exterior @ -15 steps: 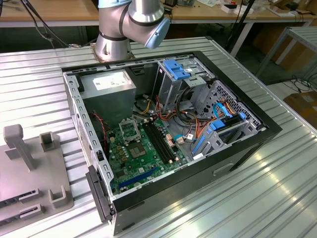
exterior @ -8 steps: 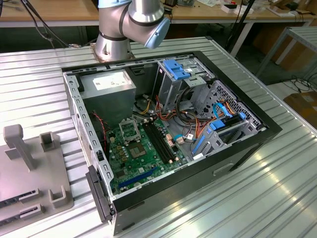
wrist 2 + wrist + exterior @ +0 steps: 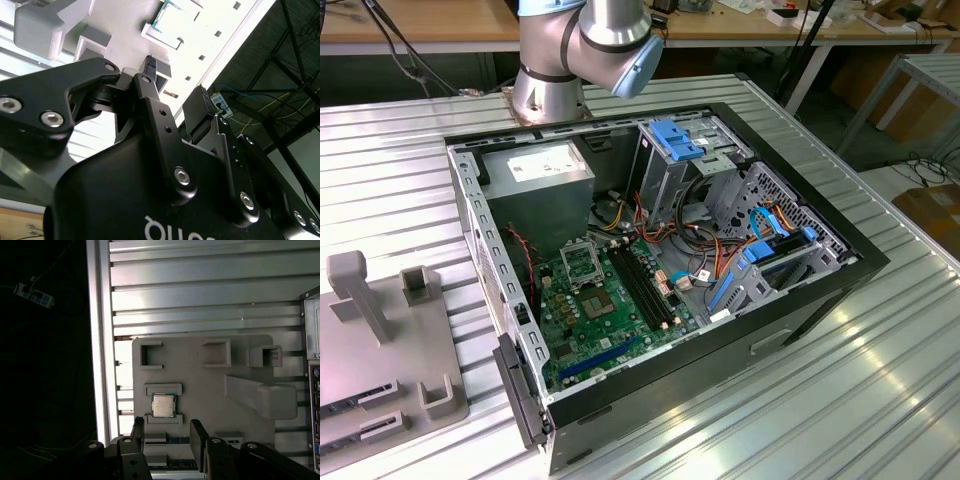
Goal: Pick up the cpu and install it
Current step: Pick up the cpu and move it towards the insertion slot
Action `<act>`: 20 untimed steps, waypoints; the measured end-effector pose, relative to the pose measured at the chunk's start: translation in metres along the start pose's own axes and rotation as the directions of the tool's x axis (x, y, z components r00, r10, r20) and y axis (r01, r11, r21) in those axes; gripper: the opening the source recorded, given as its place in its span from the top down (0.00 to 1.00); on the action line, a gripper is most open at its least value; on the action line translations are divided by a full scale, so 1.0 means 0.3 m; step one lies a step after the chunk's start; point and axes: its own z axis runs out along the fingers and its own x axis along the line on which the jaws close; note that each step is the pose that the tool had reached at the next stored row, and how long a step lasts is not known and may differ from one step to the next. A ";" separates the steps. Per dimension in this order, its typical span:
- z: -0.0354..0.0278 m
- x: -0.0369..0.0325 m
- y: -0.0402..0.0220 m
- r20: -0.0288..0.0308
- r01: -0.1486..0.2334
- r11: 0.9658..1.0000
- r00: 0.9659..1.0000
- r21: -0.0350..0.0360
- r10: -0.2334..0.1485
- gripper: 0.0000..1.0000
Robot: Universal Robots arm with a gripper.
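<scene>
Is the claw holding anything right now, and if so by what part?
Nothing. The claw is open and empty; the cpu lies on the grey holder.

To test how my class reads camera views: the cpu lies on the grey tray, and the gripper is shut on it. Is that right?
No. The gripper is open, not shut on the cpu; the first wrist view shows its fingers spread and holding nothing. The cpu does lie on the grey tray.
</scene>
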 end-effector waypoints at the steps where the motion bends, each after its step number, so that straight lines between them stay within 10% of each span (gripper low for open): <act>1: 0.000 0.000 0.000 0.000 0.000 1.000 1.000 0.000 0.000 0.51; 20: 0.040 -0.002 -0.002 -0.001 0.022 1.000 1.000 0.001 -0.022 0.51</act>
